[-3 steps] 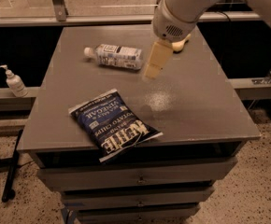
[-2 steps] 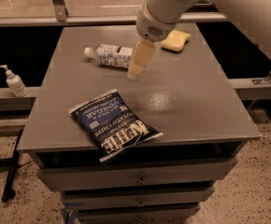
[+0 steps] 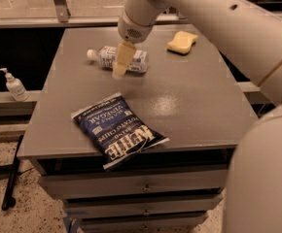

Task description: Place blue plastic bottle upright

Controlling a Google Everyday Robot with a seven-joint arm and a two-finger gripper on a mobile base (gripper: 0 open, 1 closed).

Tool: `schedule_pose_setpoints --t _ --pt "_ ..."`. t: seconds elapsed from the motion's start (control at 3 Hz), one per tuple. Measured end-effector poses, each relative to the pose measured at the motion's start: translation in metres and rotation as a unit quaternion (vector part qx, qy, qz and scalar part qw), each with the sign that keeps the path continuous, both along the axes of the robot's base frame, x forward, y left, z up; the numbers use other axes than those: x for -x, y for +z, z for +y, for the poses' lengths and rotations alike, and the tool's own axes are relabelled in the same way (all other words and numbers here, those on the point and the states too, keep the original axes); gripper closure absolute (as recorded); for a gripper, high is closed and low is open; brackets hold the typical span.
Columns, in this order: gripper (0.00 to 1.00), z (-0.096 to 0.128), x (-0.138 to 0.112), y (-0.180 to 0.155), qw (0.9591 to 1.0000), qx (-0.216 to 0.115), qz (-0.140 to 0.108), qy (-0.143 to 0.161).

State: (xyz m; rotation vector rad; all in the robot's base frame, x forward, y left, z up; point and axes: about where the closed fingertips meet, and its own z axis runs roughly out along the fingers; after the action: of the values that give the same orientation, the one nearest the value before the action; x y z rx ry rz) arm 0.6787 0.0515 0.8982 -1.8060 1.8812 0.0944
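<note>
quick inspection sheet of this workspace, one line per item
surface: grey table top, pale scuff near the middle
job's things: blue plastic bottle lying on its side at the back, white cap pointing left in the picture, not upright
clutter: chip bag at the front edge; yellow sponge at the back right
grippers: tool hangs over the bottle's middle; contact unclear
cables: dark cord running down to the floor, left
surroundings: pump bottle on the left ledge; drawers below
</note>
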Motion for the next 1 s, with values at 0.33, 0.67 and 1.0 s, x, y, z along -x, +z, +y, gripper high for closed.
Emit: schedule_pose_setpoints --t 0.33,0.67,1.0 --pt "0.00 0.018 -0.021 -0.020 0.9997 0.017 0.020 0.001" --pt "0.00 0.031 -0.038 -0.043 0.9984 0.041 0.041 -0.002" --pt "0.00 0.030 -0.051 -0.059 0.9965 0.063 0.053 -0.009"
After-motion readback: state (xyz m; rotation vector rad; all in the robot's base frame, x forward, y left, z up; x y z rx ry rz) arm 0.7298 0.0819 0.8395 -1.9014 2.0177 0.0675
